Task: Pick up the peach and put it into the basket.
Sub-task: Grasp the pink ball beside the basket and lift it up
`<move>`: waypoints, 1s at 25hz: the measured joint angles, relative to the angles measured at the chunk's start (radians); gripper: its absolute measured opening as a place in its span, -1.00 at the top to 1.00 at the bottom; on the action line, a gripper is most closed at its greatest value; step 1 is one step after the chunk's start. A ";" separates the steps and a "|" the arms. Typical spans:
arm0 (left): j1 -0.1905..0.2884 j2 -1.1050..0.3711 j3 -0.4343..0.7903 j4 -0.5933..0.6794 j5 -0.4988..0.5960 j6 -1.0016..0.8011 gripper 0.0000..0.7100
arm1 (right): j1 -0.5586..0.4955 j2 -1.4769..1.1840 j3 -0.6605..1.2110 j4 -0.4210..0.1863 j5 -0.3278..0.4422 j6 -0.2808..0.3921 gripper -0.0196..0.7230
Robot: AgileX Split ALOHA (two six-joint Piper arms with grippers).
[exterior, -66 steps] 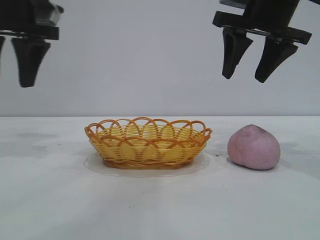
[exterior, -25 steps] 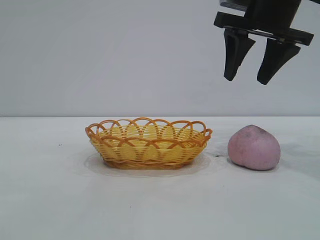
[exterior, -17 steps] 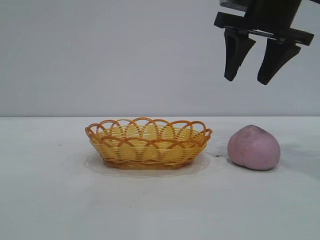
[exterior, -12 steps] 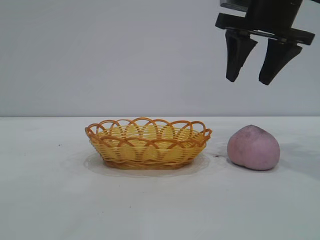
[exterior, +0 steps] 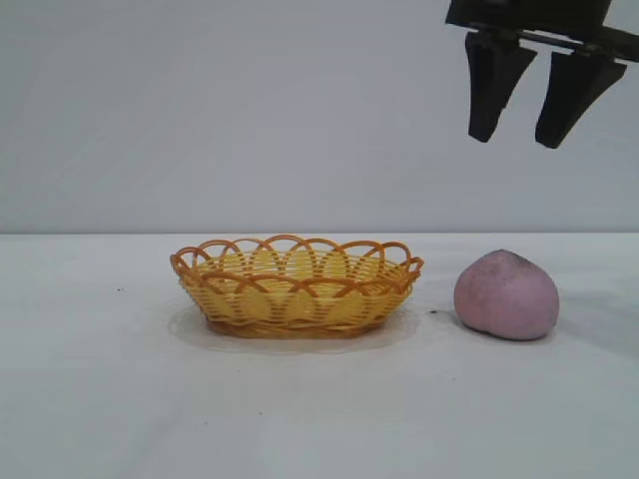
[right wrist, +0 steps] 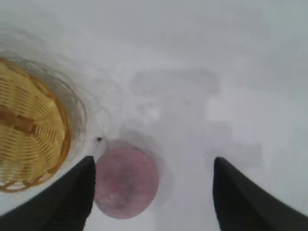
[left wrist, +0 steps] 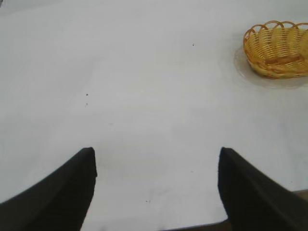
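The dusty pink-purple peach [exterior: 506, 295] lies on the white table to the right of the yellow-orange wicker basket [exterior: 297, 285], a short gap between them. My right gripper [exterior: 517, 135] hangs open and empty high above the peach, slightly to its right. In the right wrist view the peach [right wrist: 126, 183] lies far below, close to one finger, with the basket [right wrist: 30, 132] beside it. My left gripper [left wrist: 154, 159] is open and empty over bare table; it is out of the exterior view. The basket [left wrist: 278, 49] shows far off in the left wrist view.
The white table [exterior: 319, 419] runs wide and bare in front of the basket and peach. A plain grey wall stands behind. A small dark speck [right wrist: 99, 139] lies on the table between peach and basket.
The left gripper has left the exterior view at the upper left. The right gripper has risen and shifted a little to the right. Peach and basket have not moved.
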 joint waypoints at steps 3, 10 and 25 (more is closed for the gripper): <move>0.000 0.000 0.000 0.002 0.000 0.000 -0.31 | 0.002 0.000 0.000 0.004 0.053 0.000 -0.26; 0.000 0.000 0.000 0.002 0.000 -0.002 -0.31 | 0.008 0.004 0.000 0.052 0.082 0.000 -0.26; 0.000 0.000 0.000 0.002 0.001 -0.002 -0.31 | 0.049 0.193 0.000 0.079 0.136 0.000 0.03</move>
